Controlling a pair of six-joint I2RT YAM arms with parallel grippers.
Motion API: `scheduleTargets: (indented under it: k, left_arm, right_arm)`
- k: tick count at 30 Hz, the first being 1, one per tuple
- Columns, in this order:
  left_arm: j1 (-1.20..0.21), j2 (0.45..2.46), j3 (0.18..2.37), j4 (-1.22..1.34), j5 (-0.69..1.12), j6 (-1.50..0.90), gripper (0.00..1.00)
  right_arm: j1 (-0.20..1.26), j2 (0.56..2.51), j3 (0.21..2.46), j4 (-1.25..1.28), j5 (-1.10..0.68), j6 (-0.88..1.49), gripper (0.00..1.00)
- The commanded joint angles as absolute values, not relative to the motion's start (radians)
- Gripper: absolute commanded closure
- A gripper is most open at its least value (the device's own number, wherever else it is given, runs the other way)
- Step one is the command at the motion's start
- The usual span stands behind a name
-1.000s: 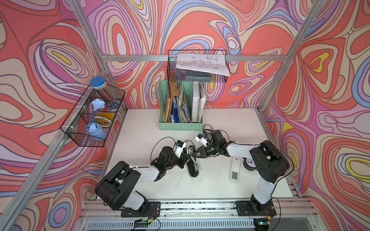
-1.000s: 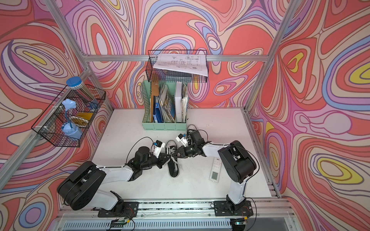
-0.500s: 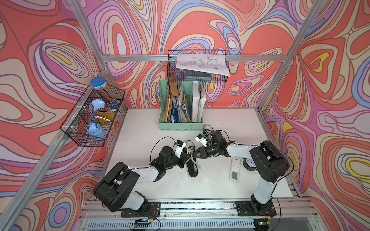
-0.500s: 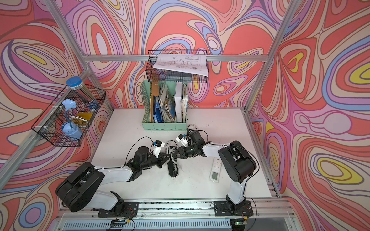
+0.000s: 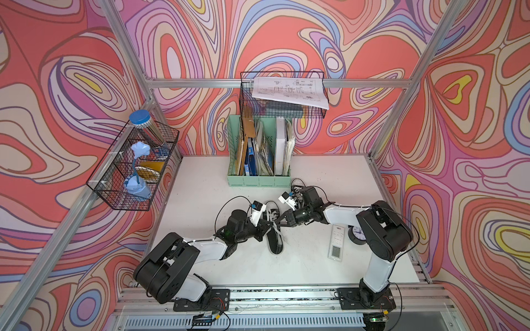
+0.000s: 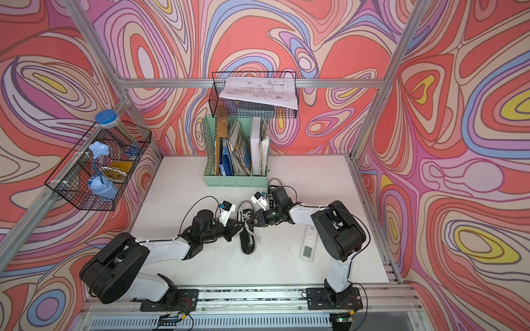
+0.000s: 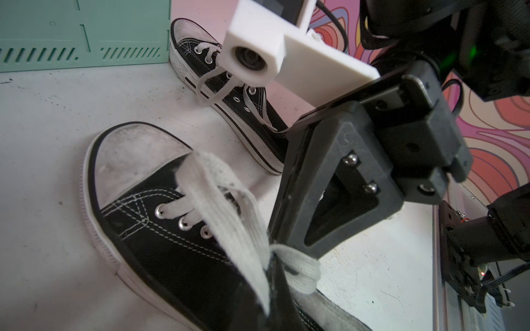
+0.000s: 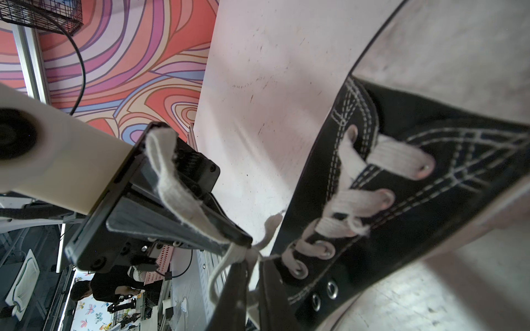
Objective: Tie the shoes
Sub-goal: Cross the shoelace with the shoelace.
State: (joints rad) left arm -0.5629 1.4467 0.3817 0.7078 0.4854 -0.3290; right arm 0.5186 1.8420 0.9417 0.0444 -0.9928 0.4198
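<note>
A black sneaker [image 5: 276,243] [image 6: 248,243] with white laces lies mid-table, its toe toward the file holder. Both grippers meet over its laced part. My left gripper [image 5: 270,225] [image 6: 241,225] [image 7: 271,289] is shut on a flat white lace [image 7: 238,229], and a loop of it drapes over that gripper [image 8: 243,240]. My right gripper [image 5: 280,223] [image 6: 250,223] [image 8: 253,286] comes from the opposite side, tip to tip with the left, and is closing on a lace strand by the upper eyelets. The other shoe [image 7: 229,94] lies behind, its toe near the holder's corner. In both top views the right arm mostly hides it.
A green file holder [image 5: 259,160] stands at the back of the table. A white remote [image 5: 336,242] and a small clock [image 5: 357,233] lie by the right arm. Wire baskets hang on the left wall [image 5: 134,172] and the back wall [image 5: 282,97].
Both grippers stay together over the shoe's laces, and the arms have barely shifted.
</note>
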Motion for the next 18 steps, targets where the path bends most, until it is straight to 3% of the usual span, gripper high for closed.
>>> scheduleTargets:
  k: [1,3,18]
  left_arm:
    - [-0.561,1.433,0.398,0.681,0.518,-0.324,1.00]
    - [-0.562,1.430,0.402,0.663,0.516,-0.324,1.00]
    - [-0.555,1.420,0.420,0.591,0.508,-0.316,0.94]
  right_arm:
    - [0.525,1.858,0.965,0.030,-1.000,0.382,0.94]
    - [0.524,1.848,0.966,0.002,-0.982,0.356,1.00]
    - [0.523,1.806,0.981,-0.084,-0.896,0.276,1.00]
